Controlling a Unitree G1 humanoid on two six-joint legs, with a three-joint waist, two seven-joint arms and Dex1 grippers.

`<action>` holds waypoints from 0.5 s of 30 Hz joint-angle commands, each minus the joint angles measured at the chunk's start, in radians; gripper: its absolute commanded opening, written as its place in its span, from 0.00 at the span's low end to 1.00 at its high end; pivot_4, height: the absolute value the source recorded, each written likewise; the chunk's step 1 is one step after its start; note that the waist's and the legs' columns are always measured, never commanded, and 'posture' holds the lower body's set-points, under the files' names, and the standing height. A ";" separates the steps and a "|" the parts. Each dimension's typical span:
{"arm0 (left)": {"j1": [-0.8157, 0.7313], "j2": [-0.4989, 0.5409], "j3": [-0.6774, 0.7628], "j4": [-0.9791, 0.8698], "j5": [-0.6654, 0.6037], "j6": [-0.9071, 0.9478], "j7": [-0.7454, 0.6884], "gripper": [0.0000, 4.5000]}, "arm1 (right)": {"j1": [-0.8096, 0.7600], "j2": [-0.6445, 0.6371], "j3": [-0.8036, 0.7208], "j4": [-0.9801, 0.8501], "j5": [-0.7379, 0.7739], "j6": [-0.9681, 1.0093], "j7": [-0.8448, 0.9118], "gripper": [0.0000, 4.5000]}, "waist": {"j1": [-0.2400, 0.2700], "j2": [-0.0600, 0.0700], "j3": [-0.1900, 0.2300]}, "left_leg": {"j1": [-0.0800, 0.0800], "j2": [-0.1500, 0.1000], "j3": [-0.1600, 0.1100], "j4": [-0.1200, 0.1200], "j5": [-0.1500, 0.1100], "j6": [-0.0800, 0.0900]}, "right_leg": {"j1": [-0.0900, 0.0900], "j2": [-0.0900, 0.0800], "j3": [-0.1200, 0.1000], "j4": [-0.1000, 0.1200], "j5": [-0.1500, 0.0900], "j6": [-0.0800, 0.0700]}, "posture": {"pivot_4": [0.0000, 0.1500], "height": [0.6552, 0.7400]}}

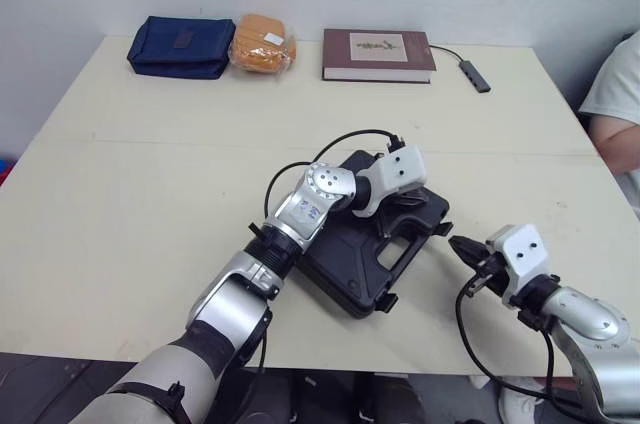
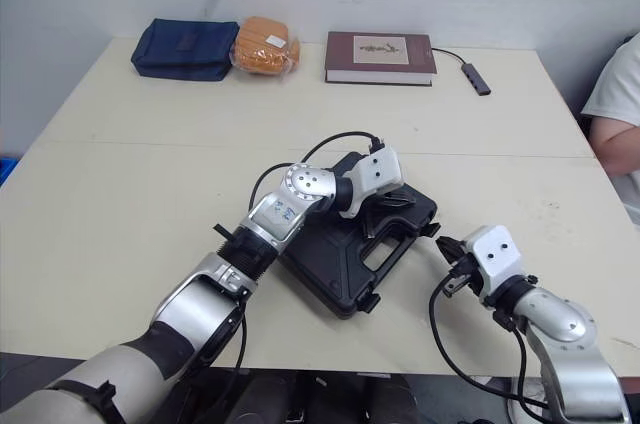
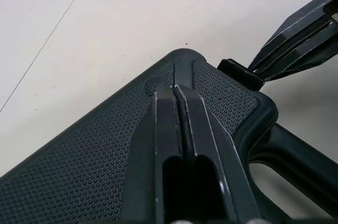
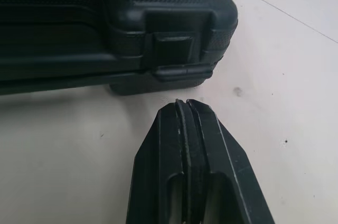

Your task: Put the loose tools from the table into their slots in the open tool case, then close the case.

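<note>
Left wrist view: your left gripper [image 3: 176, 89], fingers clenched together, bears on the lid of the tool case [image 3: 79, 150], lying shut on the table [image 1: 150, 174]. Your right gripper [image 4: 185, 103], likewise clenched, sits just beside a latch [image 4: 171, 49]; closing is in hand, and snapping that latch likely comes next.

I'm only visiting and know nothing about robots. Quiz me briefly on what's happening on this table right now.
1. True or false: the case lid is open.
2. Which gripper rests on the case?
3. The right gripper has its fingers: A shut, B half open, C wide open.
Key: 1 false, the lid is down; 2 the left gripper; 3 A.
</note>
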 commanded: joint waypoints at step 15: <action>0.081 0.005 -0.075 0.073 0.061 0.057 -0.040 0.00 | -0.125 -0.021 0.032 -0.002 0.013 0.013 0.021 0.00 | -0.004 -0.001 -0.004 | 0.000 0.000 0.000 0.000 0.000 0.000 | 0.000 0.000 0.000 0.000 0.000 0.000 | 1.00 1.00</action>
